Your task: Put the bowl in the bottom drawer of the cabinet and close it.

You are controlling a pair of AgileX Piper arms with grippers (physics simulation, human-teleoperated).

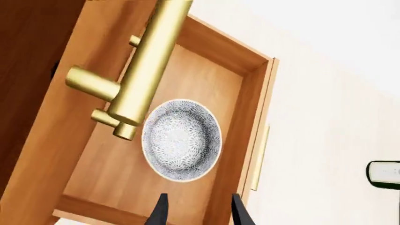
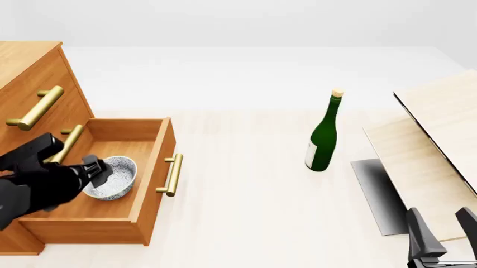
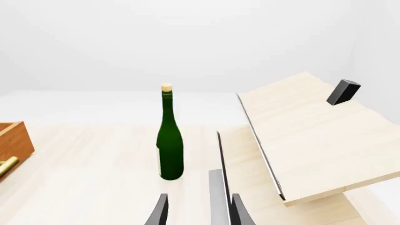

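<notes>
The bowl (image 2: 110, 177) sits in the pulled-out bottom drawer (image 2: 153, 184); the left gripper (image 1: 198, 213) hangs just above it, jaws apart and empty, as are the right gripper's (image 3: 198, 213)

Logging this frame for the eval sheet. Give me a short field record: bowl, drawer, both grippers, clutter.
bowl: resting inside the bottom drawer, upright
bottom drawer: pulled open, not yet closed
cabinet: upper drawers shut
left gripper: open, above the bowl, holding nothing
right gripper: open, idle near the pale boards
clutter: green bottle standing upright mid-table
</notes>
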